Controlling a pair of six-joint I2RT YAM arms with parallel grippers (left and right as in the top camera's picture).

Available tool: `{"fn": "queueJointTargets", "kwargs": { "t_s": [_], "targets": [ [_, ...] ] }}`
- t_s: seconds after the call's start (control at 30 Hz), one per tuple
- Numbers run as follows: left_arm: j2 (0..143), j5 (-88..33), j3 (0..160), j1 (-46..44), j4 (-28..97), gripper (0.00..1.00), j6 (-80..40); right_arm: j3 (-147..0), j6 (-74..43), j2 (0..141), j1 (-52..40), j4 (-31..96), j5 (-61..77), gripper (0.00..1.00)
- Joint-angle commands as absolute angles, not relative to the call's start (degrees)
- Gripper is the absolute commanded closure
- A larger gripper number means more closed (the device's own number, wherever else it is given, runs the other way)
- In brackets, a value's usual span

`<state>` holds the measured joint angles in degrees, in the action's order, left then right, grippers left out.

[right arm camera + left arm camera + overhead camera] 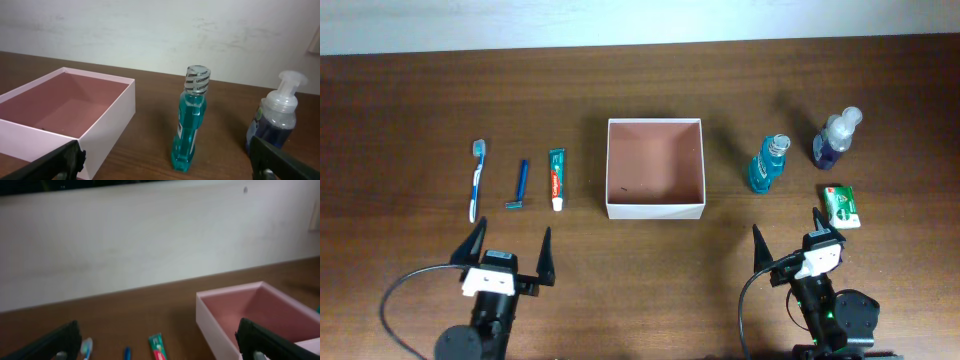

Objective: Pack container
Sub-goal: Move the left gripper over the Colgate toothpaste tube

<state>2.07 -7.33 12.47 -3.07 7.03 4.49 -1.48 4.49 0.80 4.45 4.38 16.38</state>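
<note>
The container point(655, 208), a square shallow box with white walls and a pinkish-brown inside, stands at the table's middle; nothing shows inside it but a small dark speck. It also shows in the left wrist view point(212, 317) and the right wrist view point(107, 125). Left of it lie a toothbrush point(476, 180), a blue razor point(520, 185) and a toothpaste tube point(556, 178). Right of it stand a teal mouthwash bottle point(767, 165) and a purple pump bottle point(835, 138), with a green-and-white soap box point(841, 205) in front. My left gripper point(510, 250) and right gripper point(787, 235) are open and empty near the front edge.
A white wall point(150, 235) runs behind the table's far edge. The wood table point(420, 110) is bare at both outer sides and in front of the box.
</note>
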Motion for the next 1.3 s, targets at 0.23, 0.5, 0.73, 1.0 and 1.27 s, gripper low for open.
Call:
{"fn": "queueJointTargets", "kwargs": {
  "t_s": [0.23,0.5,0.73,1.0,1.27],
  "targets": [
    [20.2,-8.2,36.1,-2.8,15.8,0.01,13.9,-0.9,4.3,0.4,4.2,4.3,15.9,0.02],
    [46.8,-8.2,61.0,-2.8,31.9,0.01,15.1,-0.9,4.3,0.4,4.2,4.3,15.9,0.02],
    [72.9,-8.2,89.9,-2.8,58.2,0.01,15.1,-0.9,4.3,0.4,4.2,4.3,15.9,0.02],
    [90.5,-12.2,102.3,-2.8,68.1,0.01,15.0,-0.9,4.3,0.4,4.2,4.3,15.9,0.02],
    [100.6,-11.7,102.3,-2.7,66.5,0.0,8.8,-0.9,4.3,0.4,4.2,4.3,15.9,0.01]
  ]
}}
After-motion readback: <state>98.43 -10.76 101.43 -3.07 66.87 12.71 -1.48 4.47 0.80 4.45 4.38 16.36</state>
